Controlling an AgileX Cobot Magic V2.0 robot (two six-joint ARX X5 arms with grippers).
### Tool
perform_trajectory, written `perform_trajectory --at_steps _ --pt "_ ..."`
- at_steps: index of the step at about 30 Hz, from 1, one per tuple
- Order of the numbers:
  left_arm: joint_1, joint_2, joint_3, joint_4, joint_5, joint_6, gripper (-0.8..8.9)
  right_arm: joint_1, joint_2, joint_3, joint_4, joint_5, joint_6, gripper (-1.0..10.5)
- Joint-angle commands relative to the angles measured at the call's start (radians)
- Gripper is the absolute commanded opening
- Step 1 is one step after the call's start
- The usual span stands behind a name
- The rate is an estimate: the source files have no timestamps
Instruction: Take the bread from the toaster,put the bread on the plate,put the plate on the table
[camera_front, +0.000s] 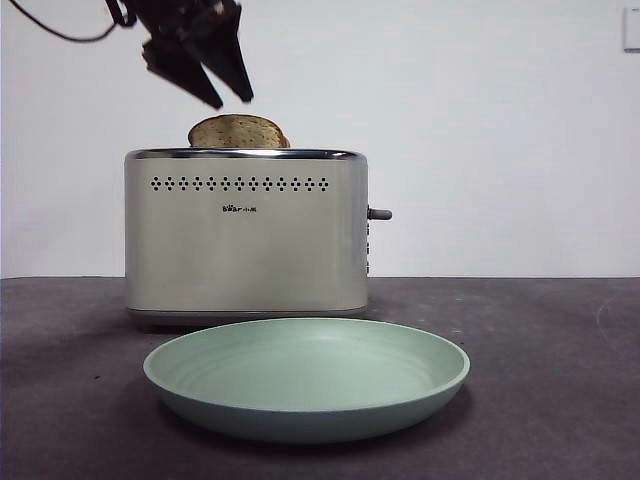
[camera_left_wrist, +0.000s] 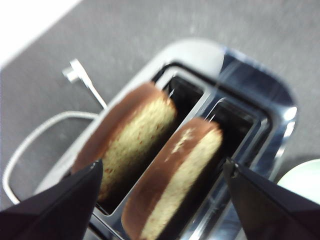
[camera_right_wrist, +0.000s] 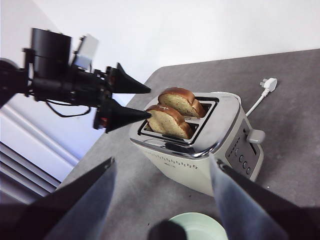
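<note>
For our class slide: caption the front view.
Left gripper open above bread in toaster; plate in front.

Toaster (camera_front: 245, 245): smooth cream body with satin sheen; top rim polished chrome, mirror-glossy. Side lever (camera_front: 379, 213) grey, plastic-looking. Bread (camera_right_wrist: 168, 121): porous speckled crumb, dull dark-brown crust. Plate (camera_front: 306, 378): smooth pale-green, matt, plastic-like. Table (camera_front: 560, 400): dark grey, matt, faintly scuffed. Left gripper (camera_right_wrist: 135, 101): black, matt, plastic-looking jaws.

We see dark grey matte table (camera_front: 560, 380), faint scuffs. Cream toaster (camera_front: 245, 235) stands on it. Mint-green plate (camera_front: 306, 378) lies flat just before toaster, empty. White power cord (camera_left_wrist: 30, 145) and plug (camera_right_wrist: 268, 84) lie on table behind toaster.
</note>
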Motion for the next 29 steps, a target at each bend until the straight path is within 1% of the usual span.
perform_trajectory --at_steps 1,8,9,11,13,14,15,18,21,27,29 --pt "0.001 0.037 0.000 0.004 -0.004 0.014 4.04 0.002 0.001 0.003 -0.001 0.000 -0.016 3.1" --pt "0.001 0.072 0.000 0.034 -0.012 0.016 4.04 0.002 0.001 0.003 -0.006 0.000 -0.016 3.1" --pt "0.001 0.075 0.000 0.037 -0.011 0.016 3.88 0.002 0.001 0.003 -0.006 0.000 -0.016 3.1" --pt "0.001 0.076 0.000 0.039 -0.013 0.016 2.56 0.002 0.001 0.003 -0.008 0.000 -0.016 3.1" --pt "0.001 0.076 0.000 0.039 -0.024 0.016 0.52 0.002 0.001 0.003 -0.015 0.000 -0.016 3.1" --pt "0.001 0.076 0.000 0.039 -0.030 0.016 -0.24 0.002 0.001 0.003 -0.021 0.000 -0.016 3.1" --pt "0.001 0.076 0.000 0.039 -0.030 0.016 -0.08 0.002 0.001 0.003 -0.029 0.001 -0.016 3.1" --pt "0.001 0.074 0.001 0.033 -0.030 0.015 -0.09 0.002 0.002 0.003 -0.046 0.005 -0.033 3.1" --pt "0.000 0.055 0.001 0.012 -0.030 0.015 -0.09 0.002 0.002 0.003 -0.055 0.006 -0.034 3.1" --pt "-0.006 -0.048 0.001 -0.050 -0.027 0.011 -0.09 0.002 0.011 0.003 -0.073 0.008 -0.035 3.1" --pt "-0.006 -0.097 0.001 -0.069 -0.024 -0.012 -0.08 0.002 0.018 0.003 -0.088 0.008 -0.046 3.1"
